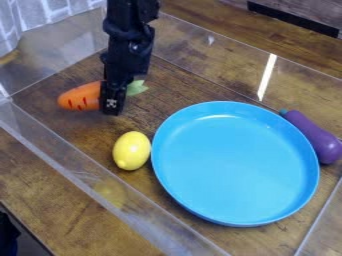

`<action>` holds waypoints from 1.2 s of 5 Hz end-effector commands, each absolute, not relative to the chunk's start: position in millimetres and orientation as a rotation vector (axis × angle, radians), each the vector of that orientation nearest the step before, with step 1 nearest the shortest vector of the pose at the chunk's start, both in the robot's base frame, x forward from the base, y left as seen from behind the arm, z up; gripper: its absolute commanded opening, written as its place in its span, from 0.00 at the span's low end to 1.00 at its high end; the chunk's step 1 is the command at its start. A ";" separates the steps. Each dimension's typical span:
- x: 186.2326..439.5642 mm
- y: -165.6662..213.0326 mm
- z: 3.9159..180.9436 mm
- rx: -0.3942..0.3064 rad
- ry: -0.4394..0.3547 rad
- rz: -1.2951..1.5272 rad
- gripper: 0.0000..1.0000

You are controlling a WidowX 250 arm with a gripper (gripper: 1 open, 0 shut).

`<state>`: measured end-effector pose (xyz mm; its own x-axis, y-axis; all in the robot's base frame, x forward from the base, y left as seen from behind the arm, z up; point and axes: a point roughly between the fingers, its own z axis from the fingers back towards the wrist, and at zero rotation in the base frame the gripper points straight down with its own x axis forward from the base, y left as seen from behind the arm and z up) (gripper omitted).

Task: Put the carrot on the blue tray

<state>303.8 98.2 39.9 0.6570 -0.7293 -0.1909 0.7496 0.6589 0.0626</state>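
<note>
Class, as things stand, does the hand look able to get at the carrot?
Probably yes: the hand is already down at the carrot, at its leafy end, with nothing between them. Whether it grips is unclear.

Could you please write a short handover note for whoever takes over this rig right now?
Gripper: pointing down at the carrot's leafy end, jaws apparently closed on it; the contact itself is hard to see.
Carrot: left of and behind the blue tray, not on it.
Blue tray: nothing on it. A yellow lemon sits just off its left rim; a purple eggplant lies at its right edge.
Done: gripper is at the carrot.
Left: lift the carrot, carry it right over the lemon, set it on the tray, release.
</note>
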 end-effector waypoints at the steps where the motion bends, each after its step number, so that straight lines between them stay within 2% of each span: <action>1: 306.7 107.5 59.3 0.171 0.115 -0.822 0.00; 2: 305.2 106.6 66.9 0.171 0.115 -0.829 0.00; 4: 303.2 135.8 47.7 0.158 0.123 -0.696 0.00; 6: 308.4 130.4 44.3 0.139 0.105 -0.694 0.00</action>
<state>297.7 127.5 30.0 0.7579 -0.6296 -0.1710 0.6441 0.7637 0.0429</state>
